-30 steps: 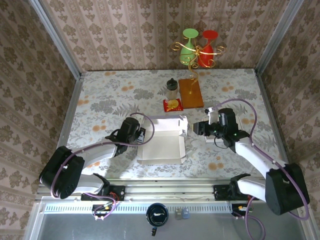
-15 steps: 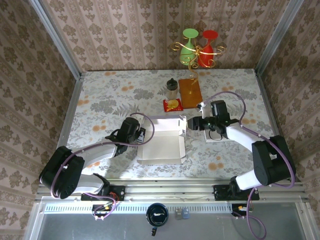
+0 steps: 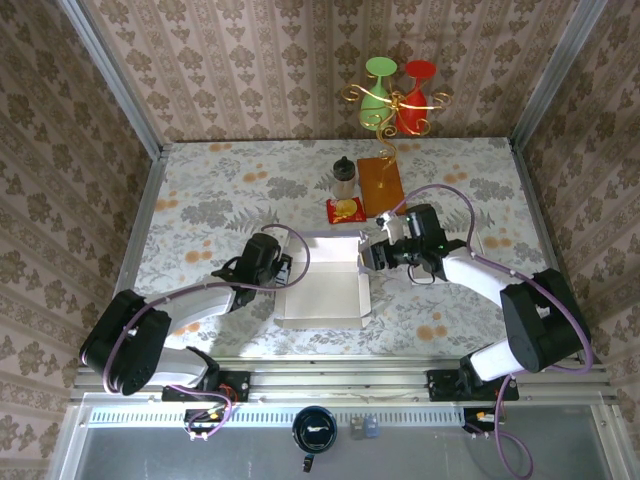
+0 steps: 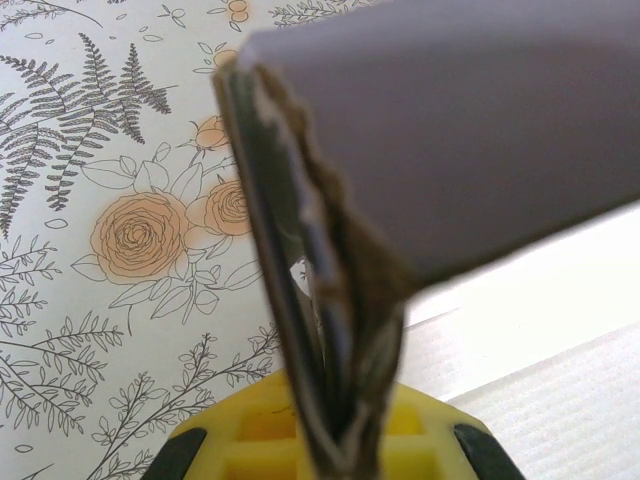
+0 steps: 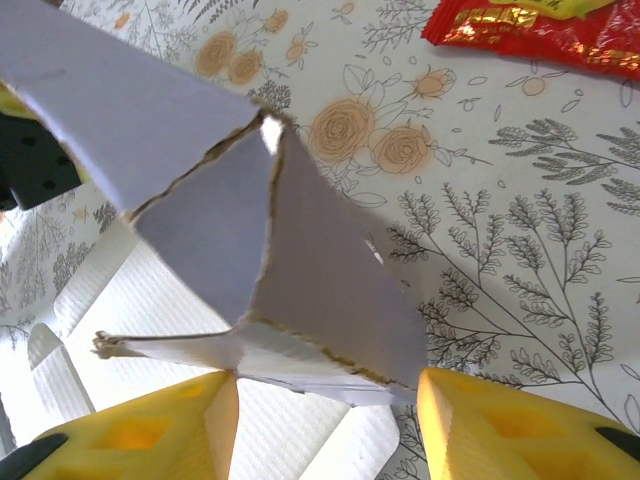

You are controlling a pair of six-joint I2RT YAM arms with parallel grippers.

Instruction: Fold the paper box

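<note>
The white paper box (image 3: 322,290) lies open at the table's middle, its walls partly raised. My left gripper (image 3: 284,270) is at the box's left wall and is shut on it; in the left wrist view the wall's edge (image 4: 300,250) runs down between the yellow jaws of the left gripper (image 4: 340,445). My right gripper (image 3: 372,255) is at the box's right rear corner. In the right wrist view the right gripper (image 5: 325,405) is open, its yellow fingers (image 5: 170,425) standing either side of a raised corner flap (image 5: 320,290).
Behind the box lie a red snack packet (image 3: 346,209), a dark-lidded jar (image 3: 344,178) and a brown board (image 3: 383,187). A gold stand with green and red glasses (image 3: 397,95) sits at the back. The packet (image 5: 540,25) also shows beyond the right fingers.
My right gripper has moved left across the table to the box's right rear corner. The left arm has stayed where it was, holding the left wall.
</note>
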